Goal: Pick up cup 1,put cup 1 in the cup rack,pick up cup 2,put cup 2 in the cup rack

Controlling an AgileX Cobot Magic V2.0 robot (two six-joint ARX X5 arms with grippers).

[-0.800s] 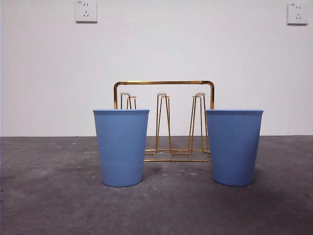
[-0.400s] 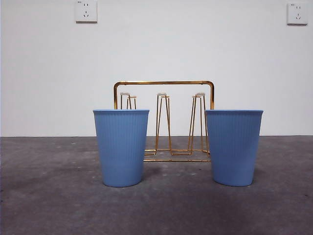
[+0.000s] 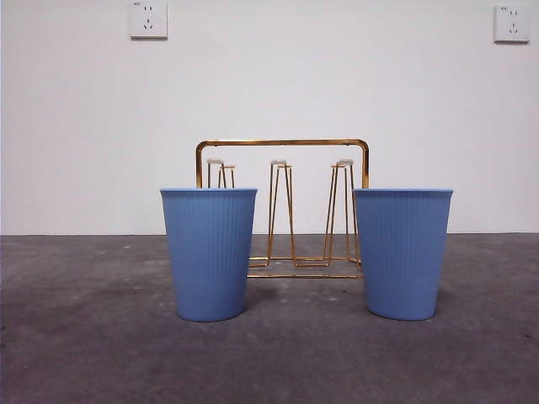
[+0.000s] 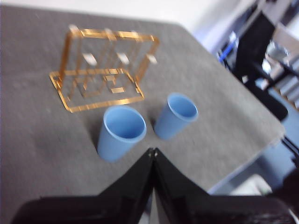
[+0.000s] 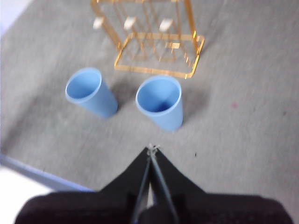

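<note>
Two alike blue ribbed cups stand upright on the grey table, and nothing shows which is cup 1 or cup 2. One cup [image 3: 209, 252] is on the left, the other cup [image 3: 402, 252] on the right. Behind and between them stands the gold wire cup rack [image 3: 282, 210], with nothing on its pegs. From the left wrist view I look down on both cups [image 4: 122, 133] [image 4: 176, 115] and the rack [image 4: 103, 70], with my left gripper [image 4: 153, 151] shut and high above them. My right gripper [image 5: 153, 148] is also shut, above the cups [image 5: 88, 93] [image 5: 161, 100] and the rack [image 5: 154, 42].
The grey table [image 3: 84, 337] runs back to a white wall with two sockets [image 3: 148, 18]. Its edge [image 4: 247, 158] shows in the left wrist view, with dark furniture beyond it. Neither arm appears in the front view.
</note>
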